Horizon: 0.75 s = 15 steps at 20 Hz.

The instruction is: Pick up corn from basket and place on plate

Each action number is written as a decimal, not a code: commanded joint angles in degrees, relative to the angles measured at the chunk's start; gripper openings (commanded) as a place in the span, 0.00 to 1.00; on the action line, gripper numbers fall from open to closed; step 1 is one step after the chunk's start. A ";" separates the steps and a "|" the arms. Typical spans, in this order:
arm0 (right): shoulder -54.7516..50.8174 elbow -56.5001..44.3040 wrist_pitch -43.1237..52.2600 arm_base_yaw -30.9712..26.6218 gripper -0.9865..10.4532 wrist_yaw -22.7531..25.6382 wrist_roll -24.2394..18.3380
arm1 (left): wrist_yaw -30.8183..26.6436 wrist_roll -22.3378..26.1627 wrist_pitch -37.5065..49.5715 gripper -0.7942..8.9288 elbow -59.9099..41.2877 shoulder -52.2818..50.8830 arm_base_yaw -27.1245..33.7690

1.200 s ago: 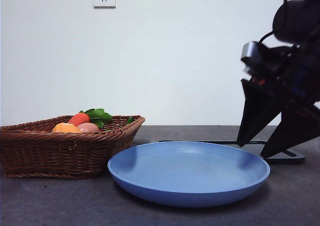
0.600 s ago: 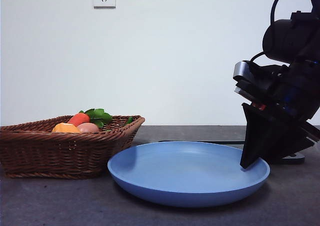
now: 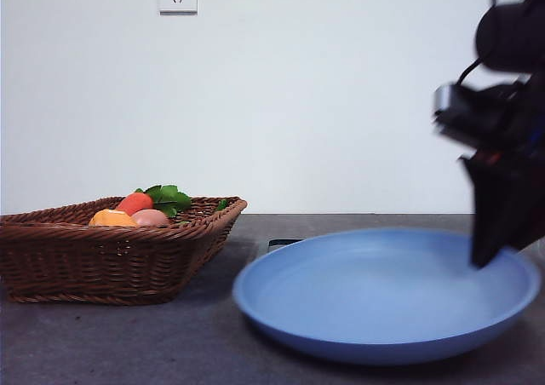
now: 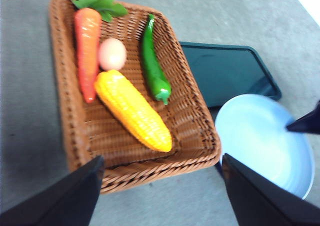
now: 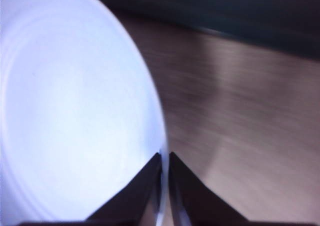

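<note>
In the front view the right gripper [image 3: 482, 257] comes in dark at the right edge of the frame, its fingers pressed together on the rim of the blue plate [image 3: 375, 317], which fills the lower right of the frame on the grey desk [image 3: 102, 342]. The right wrist view confirms it: the two black fingers [image 5: 145, 186] pinch the plate's thin edge, one on either side of the rim. The corn [image 4: 132, 110] lies in the wicker basket [image 4: 75, 141], seen in the middle left of the left wrist view, slanting across the basket floor beside a carrot [image 4: 87, 48], an egg [image 4: 112, 54] and a green pepper [image 4: 152, 68]. The left gripper [image 4: 160, 196] hangs above the basket with its fingers spread wide and nothing between them. A black tray [image 4: 225, 71] lies on the desk just beside the basket, and the plate overlaps its near corner.
</note>
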 commanded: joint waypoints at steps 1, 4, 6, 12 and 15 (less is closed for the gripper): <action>-6.25 0.92 -1.55 -2.25 0.09 1.68 -1.55 | -0.55 -2.16 2.62 0.47 1.31 2.93 -2.21; -16.37 1.62 -4.76 -5.42 0.09 1.86 -1.51 | -4.42 -3.34 5.64 0.47 1.38 8.15 -6.62; -21.92 2.58 -7.17 -7.21 0.09 1.84 -1.53 | -8.55 -5.22 8.98 0.47 1.44 12.50 -10.05; -29.70 5.64 -10.51 -8.35 0.09 1.79 -1.53 | -21.29 -9.68 11.47 0.47 8.37 30.67 -17.57; -30.25 5.75 -10.56 -8.33 0.09 1.77 -1.57 | -23.87 -10.75 11.06 0.47 13.60 40.28 -19.80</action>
